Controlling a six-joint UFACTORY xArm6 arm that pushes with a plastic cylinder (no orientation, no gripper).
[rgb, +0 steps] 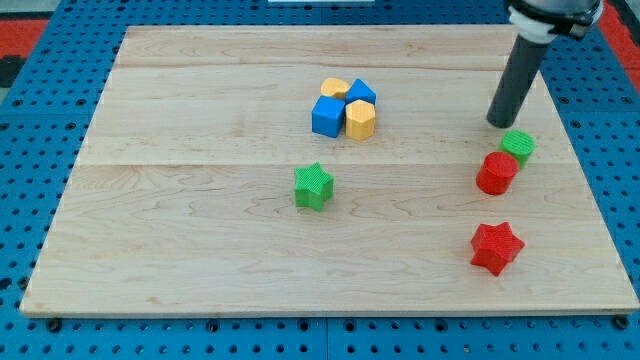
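My tip (498, 123) rests on the board at the view's right, just above and left of a small green block (518, 146), close to it but with a thin gap. A red cylinder (496, 173) touches that green block from below left. Lower down lies a red star (496, 248). Near the board's middle sits a green star (314, 186). Toward the view's top centre a tight cluster holds a blue cube (326, 116), a yellow hexagonal block (360, 119), a second yellow block (335, 88) and a second blue block (361, 92).
The wooden board (180, 230) lies on a blue pegboard surface (30, 200). The rod's dark shaft rises to the arm's mount at the view's top right corner (552, 12).
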